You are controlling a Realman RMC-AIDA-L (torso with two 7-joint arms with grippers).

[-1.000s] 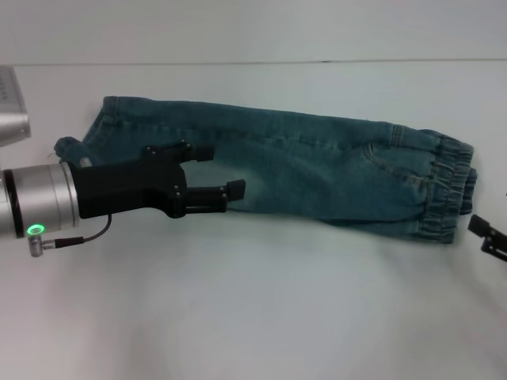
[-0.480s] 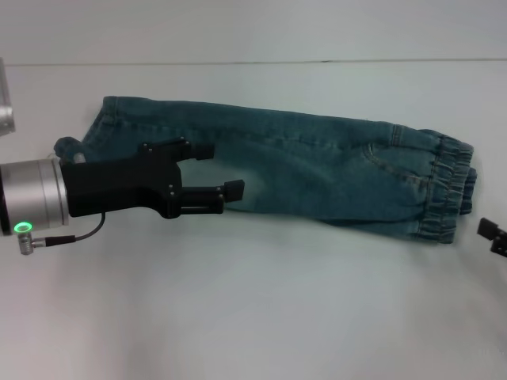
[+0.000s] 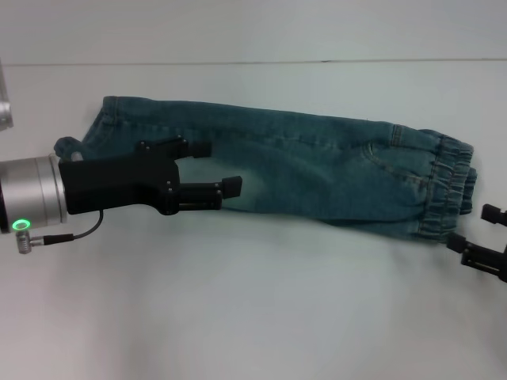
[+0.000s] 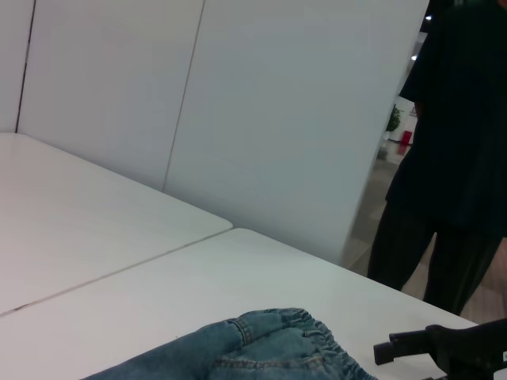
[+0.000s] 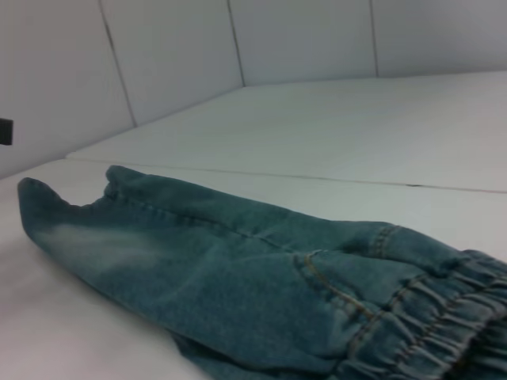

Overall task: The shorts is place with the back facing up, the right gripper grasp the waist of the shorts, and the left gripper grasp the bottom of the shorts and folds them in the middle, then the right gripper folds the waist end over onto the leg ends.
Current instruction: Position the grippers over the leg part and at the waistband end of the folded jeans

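Horizontally, left gripper (image 3: 216,167) overhangs shorts (image 3: 317,170).

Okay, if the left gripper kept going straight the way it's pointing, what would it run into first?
Probably the shorts: the left gripper points along them toward the waist end, fingers open. Its height above the denim is unclear.

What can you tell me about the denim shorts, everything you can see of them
The shorts are faded blue-green denim, folded lengthwise into a long strip lying flat on the white table. The gathered elastic waistband is at the robot's right, the hemmed leg ends at its left. A pocket seam and a pale patch show. The open left gripper hovers over them.
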